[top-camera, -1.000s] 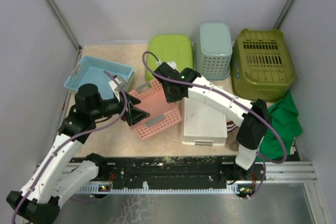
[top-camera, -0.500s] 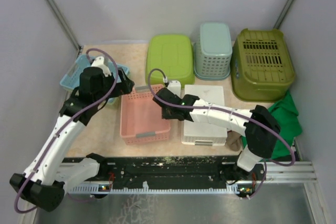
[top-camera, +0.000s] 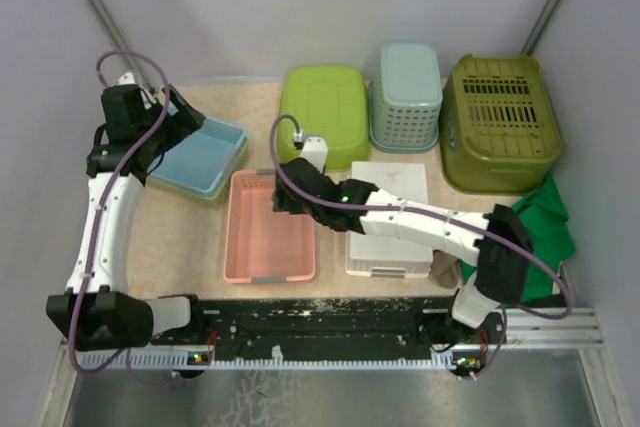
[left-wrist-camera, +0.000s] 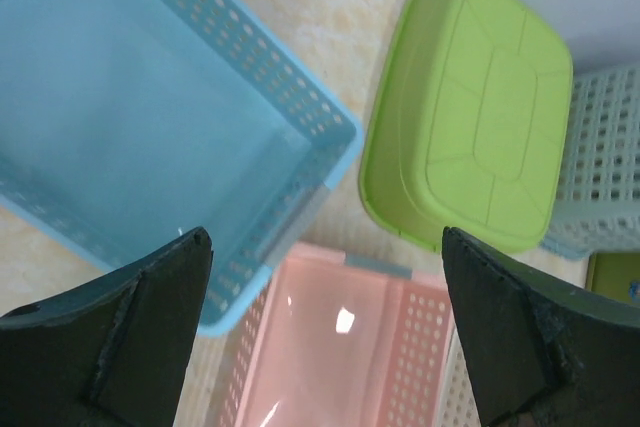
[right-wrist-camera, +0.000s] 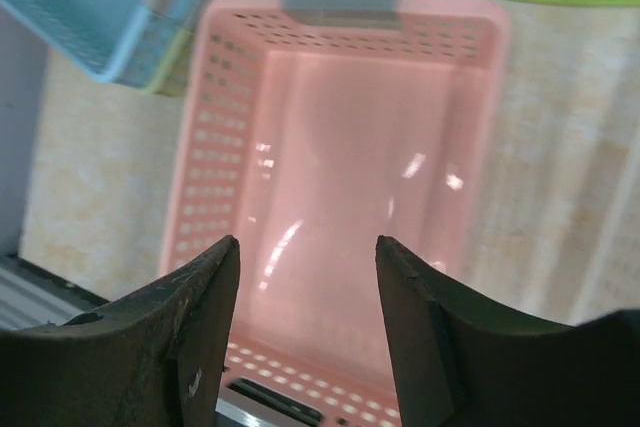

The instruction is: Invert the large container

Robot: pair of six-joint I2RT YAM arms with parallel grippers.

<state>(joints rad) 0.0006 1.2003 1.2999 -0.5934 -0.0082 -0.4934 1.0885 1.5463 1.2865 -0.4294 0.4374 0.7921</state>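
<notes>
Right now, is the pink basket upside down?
No, the pink basket sits open side up, with its inside floor showing.

seven plastic baskets (top-camera: 200,159) (top-camera: 268,232) (top-camera: 322,112) (top-camera: 407,97) (top-camera: 500,122) (top-camera: 392,183), one green cloth (top-camera: 541,228)

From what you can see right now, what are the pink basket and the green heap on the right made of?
The pink basket looks like thin, glossy moulded plastic: light glints on its floor and neat rows of holes run along its walls. The green heap seems to be soft, matte fabric, since it lies in folds; which fibre I cannot tell.
</notes>
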